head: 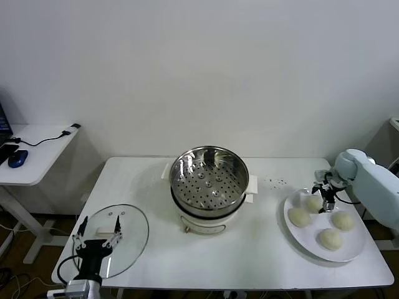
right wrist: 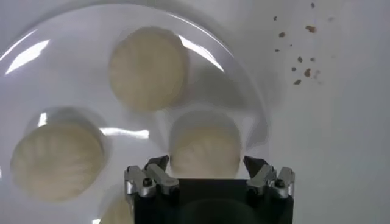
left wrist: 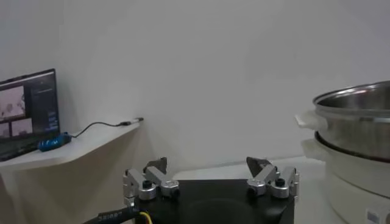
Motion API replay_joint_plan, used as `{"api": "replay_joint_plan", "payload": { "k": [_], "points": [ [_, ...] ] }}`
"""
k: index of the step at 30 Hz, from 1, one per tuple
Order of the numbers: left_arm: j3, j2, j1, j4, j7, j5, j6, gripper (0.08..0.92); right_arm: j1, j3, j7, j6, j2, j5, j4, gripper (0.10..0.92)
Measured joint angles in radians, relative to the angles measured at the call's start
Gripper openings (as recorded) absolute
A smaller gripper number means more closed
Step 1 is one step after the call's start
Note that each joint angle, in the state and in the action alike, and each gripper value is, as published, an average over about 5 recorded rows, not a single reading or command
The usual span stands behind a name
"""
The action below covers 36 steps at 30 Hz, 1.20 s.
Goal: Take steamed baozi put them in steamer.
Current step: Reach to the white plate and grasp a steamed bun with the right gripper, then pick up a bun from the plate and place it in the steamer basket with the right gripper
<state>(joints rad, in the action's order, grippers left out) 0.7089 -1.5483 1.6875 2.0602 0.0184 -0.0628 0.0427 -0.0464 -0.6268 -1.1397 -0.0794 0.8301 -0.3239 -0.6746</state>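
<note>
The shiny steel steamer (head: 182,167) stands on its white pot base at the table's middle, with nothing in it; its side shows in the left wrist view (left wrist: 359,119). Four cream-white baozi lie on a white plate (head: 358,250) at the right. My right gripper (head: 325,200) is open over the plate's back baozi (head: 312,204). In the right wrist view the gripper (right wrist: 206,165) has its fingers either side of that baozi (right wrist: 205,146), apart from it. Other baozi (right wrist: 149,67) (right wrist: 58,159) lie beside it. My left gripper (head: 98,232) is parked, open and empty.
A flat round glass lid (head: 134,240) lies at the table's front left under the left gripper (left wrist: 210,167). Dark crumbs (head: 277,182) dot the table between steamer and plate. A white side table (head: 37,152) with a blue mouse stands far left.
</note>
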Motion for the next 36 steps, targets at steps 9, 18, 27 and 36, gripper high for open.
{"api": "replay_joint_plan", "payload": {
  "k": [9,18,27,36],
  "points": [
    [0.001,0.000,0.003,0.000,0.001,0.000,0.000,0.823,0.012,0.009,-0.022,-0.009,0.013,-0.012,0.018,0.644],
    [0.002,0.000,0.013,0.001,0.002,0.001,0.003,0.823,0.079,-0.071,-0.052,-0.031,-0.027,0.042,-0.060,0.628],
    [0.001,0.001,0.018,0.004,0.002,0.001,0.001,0.823,0.366,-0.358,-0.079,-0.132,-0.021,0.184,-0.230,0.628],
    [-0.002,-0.005,0.019,0.010,0.004,-0.006,-0.005,0.823,0.638,-0.546,-0.072,-0.320,0.112,0.211,-0.360,0.628]
  ]
}}
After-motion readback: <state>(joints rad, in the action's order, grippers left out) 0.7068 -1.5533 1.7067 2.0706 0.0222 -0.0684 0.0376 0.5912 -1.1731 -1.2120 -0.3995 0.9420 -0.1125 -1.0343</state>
